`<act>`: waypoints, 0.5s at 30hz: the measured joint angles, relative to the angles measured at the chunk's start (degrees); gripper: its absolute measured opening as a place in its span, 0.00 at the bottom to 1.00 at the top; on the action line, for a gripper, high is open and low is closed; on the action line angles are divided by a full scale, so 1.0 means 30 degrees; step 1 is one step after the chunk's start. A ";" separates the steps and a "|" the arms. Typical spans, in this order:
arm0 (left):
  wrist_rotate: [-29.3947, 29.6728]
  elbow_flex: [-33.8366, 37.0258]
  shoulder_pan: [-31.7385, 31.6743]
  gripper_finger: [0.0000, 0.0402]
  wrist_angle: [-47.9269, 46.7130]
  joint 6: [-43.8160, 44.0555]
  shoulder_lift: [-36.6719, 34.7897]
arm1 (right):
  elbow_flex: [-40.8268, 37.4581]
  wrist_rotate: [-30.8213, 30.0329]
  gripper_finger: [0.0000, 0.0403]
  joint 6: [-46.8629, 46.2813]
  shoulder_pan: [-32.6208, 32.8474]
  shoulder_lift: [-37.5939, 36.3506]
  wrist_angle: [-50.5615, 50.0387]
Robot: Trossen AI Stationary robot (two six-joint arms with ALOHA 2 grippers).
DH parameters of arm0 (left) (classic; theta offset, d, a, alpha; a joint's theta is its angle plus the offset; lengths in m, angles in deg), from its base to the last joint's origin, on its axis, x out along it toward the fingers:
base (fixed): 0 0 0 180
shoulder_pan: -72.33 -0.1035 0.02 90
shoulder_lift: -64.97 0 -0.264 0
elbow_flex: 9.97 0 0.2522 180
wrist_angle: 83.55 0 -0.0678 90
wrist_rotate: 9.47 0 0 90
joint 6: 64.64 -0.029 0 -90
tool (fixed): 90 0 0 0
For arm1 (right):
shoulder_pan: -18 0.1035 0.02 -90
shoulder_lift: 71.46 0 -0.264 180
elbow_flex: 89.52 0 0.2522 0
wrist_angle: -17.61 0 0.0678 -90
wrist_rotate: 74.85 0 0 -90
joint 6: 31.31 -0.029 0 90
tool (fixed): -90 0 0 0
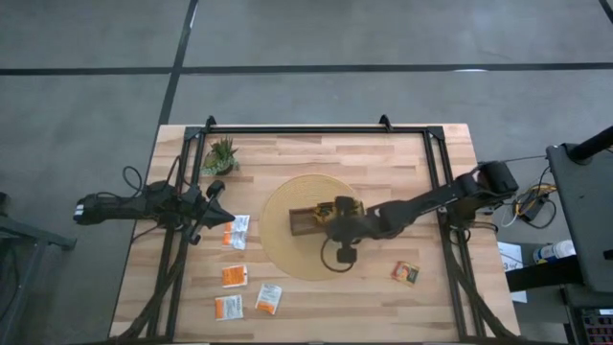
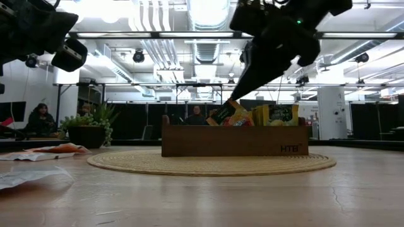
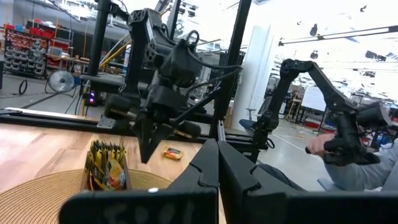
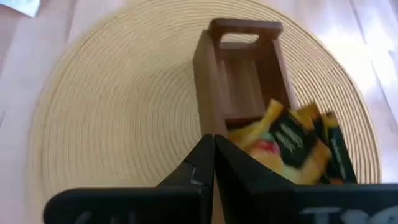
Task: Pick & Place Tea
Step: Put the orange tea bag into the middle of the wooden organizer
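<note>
Wooden tray on a woven mat holds sachets; right gripper above, jaws pressed together, empty.

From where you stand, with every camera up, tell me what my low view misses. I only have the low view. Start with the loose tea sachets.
Observer: Four sachets lie on the table's left part, left of the round woven mat: all white-and-orange.
Operator: Report the right side.
Observer: One more sachet lies alone right of the mat.
Operator: Describe the wooden tray's compartments.
Observer: The right wrist view shows the far compartments bare; sachets fill only the near part, under the right hand.
Operator: Give me that hand's state.
Observer: Shut, fingers together, over the tray with nothing between them. The left hand waits shut at the table's left.
</note>
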 joint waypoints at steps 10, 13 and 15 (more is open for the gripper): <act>0.0000 0.0000 0.0002 0.00 0.0002 0.0002 0.0006 | 0.2700 -0.2908 0.02 -0.3685 -0.0640 0.2857 -0.5907; 0.0000 -0.0002 0.0000 0.00 0.0002 0.0004 0.0006 | 0.3141 -0.2900 0.02 -0.3847 -0.0707 0.3463 -0.6004; -0.0001 0.0004 -0.0001 0.00 -0.0005 0.0004 0.0006 | 0.3462 -0.2618 0.02 -0.3634 -0.0685 0.3912 -0.6000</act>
